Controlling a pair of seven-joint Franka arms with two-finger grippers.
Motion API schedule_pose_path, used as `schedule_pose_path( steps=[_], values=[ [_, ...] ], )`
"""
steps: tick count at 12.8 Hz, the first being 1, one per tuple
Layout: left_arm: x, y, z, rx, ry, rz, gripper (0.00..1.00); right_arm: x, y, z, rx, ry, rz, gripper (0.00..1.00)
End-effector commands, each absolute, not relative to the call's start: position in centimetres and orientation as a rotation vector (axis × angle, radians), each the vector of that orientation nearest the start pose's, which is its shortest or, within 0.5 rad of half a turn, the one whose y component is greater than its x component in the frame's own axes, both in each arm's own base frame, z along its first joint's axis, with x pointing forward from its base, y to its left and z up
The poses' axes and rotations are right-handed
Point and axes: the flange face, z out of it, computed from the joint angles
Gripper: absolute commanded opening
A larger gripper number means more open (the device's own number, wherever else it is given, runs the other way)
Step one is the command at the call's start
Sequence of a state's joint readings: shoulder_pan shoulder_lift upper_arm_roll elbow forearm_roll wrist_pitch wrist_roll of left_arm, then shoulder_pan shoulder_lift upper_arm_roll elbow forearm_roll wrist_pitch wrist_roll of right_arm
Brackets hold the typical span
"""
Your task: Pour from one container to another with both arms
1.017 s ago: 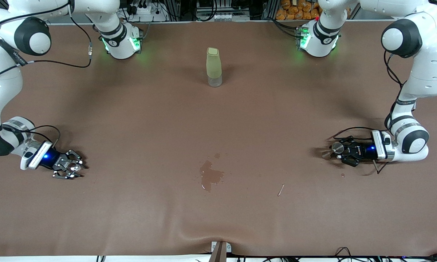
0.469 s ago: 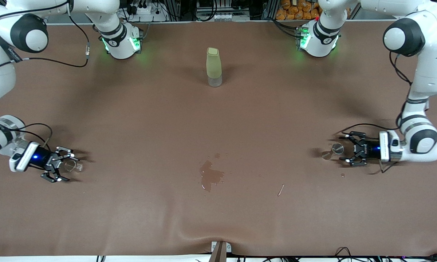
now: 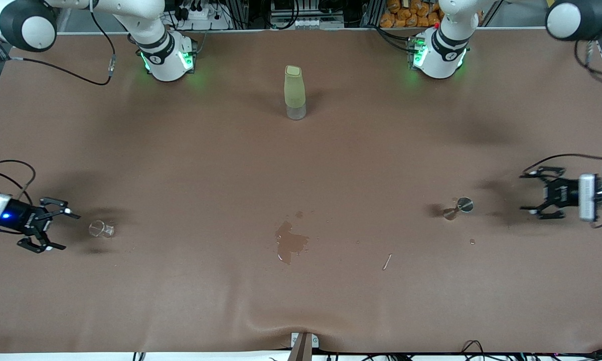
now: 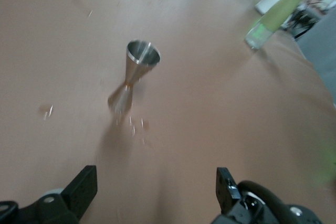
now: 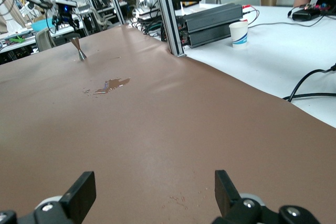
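Two grippers, two small vessels and one bottle make up the scene on the brown table (image 3: 180, 165). At the right arm's end, the right gripper (image 3: 50, 230) is raised beside the table edge with its fingers spread and nothing between them. The glass cup (image 3: 101, 229) stands upright on the table near it, clear of both fingers and untouched. Toward the middle of the table lies a dark wet patch (image 3: 291, 244), nearer to the front camera than the green bottle (image 3: 294, 92), which stands upright near the arms' bases. A thin streak of liquid lies between the wet patch and the left arm's end. Farther along, the metal measuring cup (image 3: 459, 207) stands upright on its lower rim; the left wrist view shows its open round rim (image 4: 143, 53) facing up. The left gripper (image 3: 542, 193) is well apart from it, raised at the left arm's end, fingers spread and empty.

Status, as a judgement: both vessels are set down and released, and the wet patch suggests liquid reached the table at some point. Whether the measuring cup holds any liquid cannot be told. If a pour has been made, nothing remains but clearing the arms; if not, both cups must be gripped again.
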State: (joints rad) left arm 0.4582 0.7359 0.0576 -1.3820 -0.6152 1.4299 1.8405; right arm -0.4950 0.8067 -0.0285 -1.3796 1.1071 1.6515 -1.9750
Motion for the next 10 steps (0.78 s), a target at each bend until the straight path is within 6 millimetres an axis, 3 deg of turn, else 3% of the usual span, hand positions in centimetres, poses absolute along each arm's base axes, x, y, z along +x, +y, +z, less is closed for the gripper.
schedule_pose_path(
  steps=[1, 4, 6, 8, 10],
  values=[
    [59.4, 26.8, 31.6, 2.143, -1.036, 0.127, 1.0, 66.8, -25.3, 30.8, -1.998, -1.084, -0.849, 1.0],
    [60.9, 24.6, 36.6, 2.319, -0.757, 0.015, 1.0, 67.4, -22.1, 40.1, -2.132, -1.118, -0.721, 1.0],
    [62.9, 19.7, 41.4, 2.424, -0.572, -0.057, 1.0, 67.0, -19.7, 45.1, -2.253, -1.103, -0.603, 1.0],
    [64.5, 13.4, 45.0, 2.497, -0.451, -0.12, 1.0, 66.3, -17.6, 49.7, -2.344, -1.092, -0.548, 1.0],
    [65.7, 8.8, 47.5, 2.602, -0.323, -0.19, 1.0, 65.6, -15.1, 53.2, -2.45, -1.052, -0.472, 1.0]
  ],
)
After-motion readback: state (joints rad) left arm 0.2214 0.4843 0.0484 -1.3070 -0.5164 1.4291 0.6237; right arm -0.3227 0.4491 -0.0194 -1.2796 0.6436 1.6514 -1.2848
